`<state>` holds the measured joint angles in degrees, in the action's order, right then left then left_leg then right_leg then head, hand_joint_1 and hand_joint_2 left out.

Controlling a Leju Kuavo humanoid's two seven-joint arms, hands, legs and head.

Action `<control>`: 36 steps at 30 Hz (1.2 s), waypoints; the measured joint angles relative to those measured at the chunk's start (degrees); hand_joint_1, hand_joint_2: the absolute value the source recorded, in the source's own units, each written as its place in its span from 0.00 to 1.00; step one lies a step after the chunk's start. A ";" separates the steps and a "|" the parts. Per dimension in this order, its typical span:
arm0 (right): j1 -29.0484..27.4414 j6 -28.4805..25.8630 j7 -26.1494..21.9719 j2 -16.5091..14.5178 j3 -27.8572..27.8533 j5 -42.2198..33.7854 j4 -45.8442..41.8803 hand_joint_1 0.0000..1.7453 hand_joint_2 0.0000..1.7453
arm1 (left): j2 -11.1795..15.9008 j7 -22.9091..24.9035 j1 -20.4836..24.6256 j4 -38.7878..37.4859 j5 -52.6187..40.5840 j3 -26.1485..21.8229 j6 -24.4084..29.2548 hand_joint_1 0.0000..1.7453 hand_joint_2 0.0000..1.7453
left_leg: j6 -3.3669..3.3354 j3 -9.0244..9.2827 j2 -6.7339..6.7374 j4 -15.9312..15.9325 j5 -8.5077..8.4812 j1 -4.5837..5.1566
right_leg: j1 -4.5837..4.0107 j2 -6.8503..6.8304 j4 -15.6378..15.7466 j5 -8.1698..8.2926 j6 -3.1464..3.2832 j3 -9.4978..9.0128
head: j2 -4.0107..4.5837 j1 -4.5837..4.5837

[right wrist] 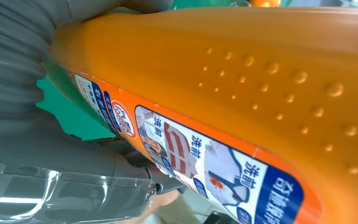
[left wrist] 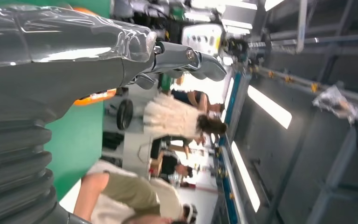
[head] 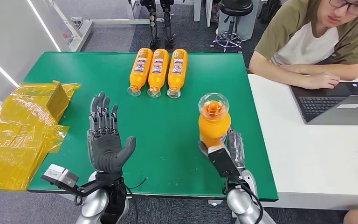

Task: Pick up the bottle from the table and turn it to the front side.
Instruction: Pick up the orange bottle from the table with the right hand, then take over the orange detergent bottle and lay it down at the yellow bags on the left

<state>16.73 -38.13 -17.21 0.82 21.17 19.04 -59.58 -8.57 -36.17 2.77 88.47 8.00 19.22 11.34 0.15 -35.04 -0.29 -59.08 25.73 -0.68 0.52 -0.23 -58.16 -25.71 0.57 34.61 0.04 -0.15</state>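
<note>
Right hand [head: 224, 156] gripped the orange bottle [head: 214, 122] upright above the green table [head: 177, 116], near its right edge, with the clear cap at the top. From the right wrist camera I saw the bottle [right wrist: 242, 88] close up: a dimpled orange side and, next to it, a blue-bordered label [right wrist: 191, 163] with printed characters, the hand's grey fingers [right wrist: 51, 140] lying along the labelled side. Left hand [head: 105, 140] stood palm-open over the table's near left part, fingers spread and pointing away from me, holding nothing; I saw it [left wrist: 74, 56] from the left wrist camera as well. Three more orange bottles [head: 157, 72] lay side by side at the table's far edge, labels up, caps toward me. Yellow wrapped packs [head: 23, 126] lay at the left edge. At the adjoining white table [head: 317, 154] a person [head: 317, 42] sat behind a laptop [head: 340, 107].
</note>
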 joint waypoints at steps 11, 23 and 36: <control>-8.98 9.17 6.59 -1.61 -3.90 9.66 -11.92 1.00 1.00 | 0.56 0.74 1.65 -0.06 -0.16 3.25 -7.69 0.00 1.00 | 0.01 0.00 0.04 0.00 0.00 0.00 | 0.00 0.04 0.00 -0.01 0.01 0.03 | 0.00 0.00; -10.77 22.05 10.69 -1.43 -2.07 19.80 -20.28 1.00 1.00 | -0.13 3.37 2.94 -0.14 -0.97 4.32 -13.19 0.00 1.00 | 0.01 -0.01 0.07 0.00 0.00 0.00 | 0.00 0.07 0.00 -0.01 0.01 0.03 | 0.00 0.00; -5.12 33.64 13.49 -0.35 2.94 24.30 -19.35 1.00 1.00 | -0.48 3.45 3.65 -1.05 -0.57 4.32 -15.11 0.00 1.00 | 0.02 0.01 0.11 0.00 -0.01 0.00 | 0.00 0.10 0.00 0.01 0.02 0.03 | 0.00 0.00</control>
<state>11.61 -4.49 -3.72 0.47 24.11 43.34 -78.93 -9.05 -32.72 6.42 87.42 7.43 23.54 -3.78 0.17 -35.03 -0.18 -59.08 25.72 -0.69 0.52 -0.13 -58.16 -25.70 0.58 34.64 0.04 -0.15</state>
